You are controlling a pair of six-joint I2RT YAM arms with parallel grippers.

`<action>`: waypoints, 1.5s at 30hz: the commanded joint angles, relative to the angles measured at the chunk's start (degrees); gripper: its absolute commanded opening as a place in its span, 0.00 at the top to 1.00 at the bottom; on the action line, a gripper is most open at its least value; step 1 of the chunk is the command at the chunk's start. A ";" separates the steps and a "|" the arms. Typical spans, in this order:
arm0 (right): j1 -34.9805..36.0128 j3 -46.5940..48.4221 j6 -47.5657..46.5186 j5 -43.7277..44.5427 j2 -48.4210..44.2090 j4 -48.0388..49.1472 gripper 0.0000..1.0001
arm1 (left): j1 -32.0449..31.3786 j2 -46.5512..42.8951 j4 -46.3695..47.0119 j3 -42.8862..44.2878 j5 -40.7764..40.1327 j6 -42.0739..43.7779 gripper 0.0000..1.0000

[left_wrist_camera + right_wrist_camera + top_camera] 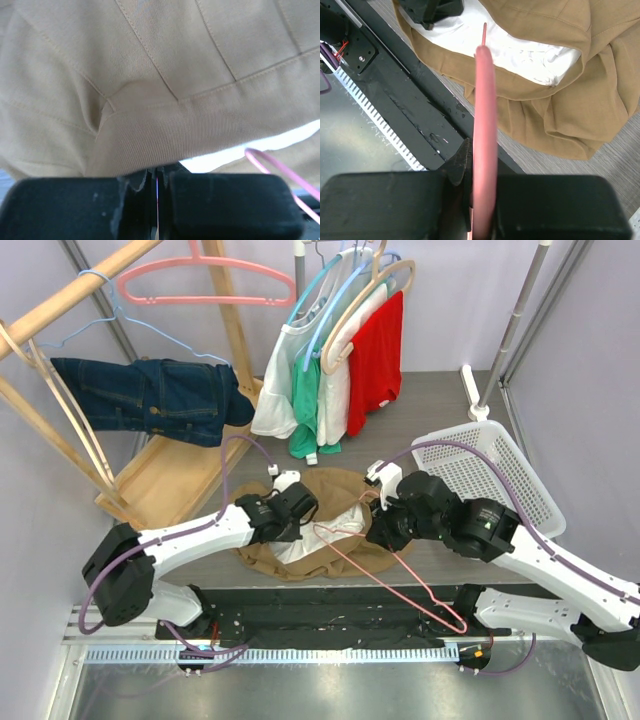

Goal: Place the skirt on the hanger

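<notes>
Skirt (330, 488) lies bunched on the table (440, 405), centre, just ahead of both arm bases, waist opening turned up so the white lining (520, 50) shows. L gripper (156, 185) is down at the far-left rim of the waist, jaws shut to a hairline. Tan cloth runs right into the pads, so it reads as a pinch on the waistband edge. Prob. reason: lift or tension that edge so the opening stands clear of the lining. R gripper (481, 182) is clamped narrow on the pink hanger (485, 100), with the wire running straight out between the pads. Overhead, the hanger lies low and slanted, one end over the skirt's waist by the L gripper, the other trailing back toward the R arm's base. It's held along its length like that presumably to aim the wire tip at the opening. Can't tell which part is the hook, and can't tell if the wire is touching the cloth or just above it. Judged stage: early-mid, both items gripped, hanger not yet through the waist. Next move likely needs the R arm feeding the wire under the held edge while the L holds tension. Risks: the tip snags the lining instead of the waistband, or the thin pinch slips. White basket (490, 470) sits far right, not involved.
</notes>
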 commanded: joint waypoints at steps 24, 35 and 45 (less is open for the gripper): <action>-0.02 1.48 -5.67 -6.45 4.07 15.20 0.99 | 10.61 -14.73 -9.27 9.09 10.24 6.26 1.00; 0.06 1.30 -5.58 -10.50 7.50 20.65 0.99 | 12.02 -14.64 -9.62 9.70 11.57 7.49 1.00; -0.02 2.53 -5.31 -12.08 6.45 20.30 0.99 | 12.46 -15.25 -12.26 10.41 6.65 7.32 1.00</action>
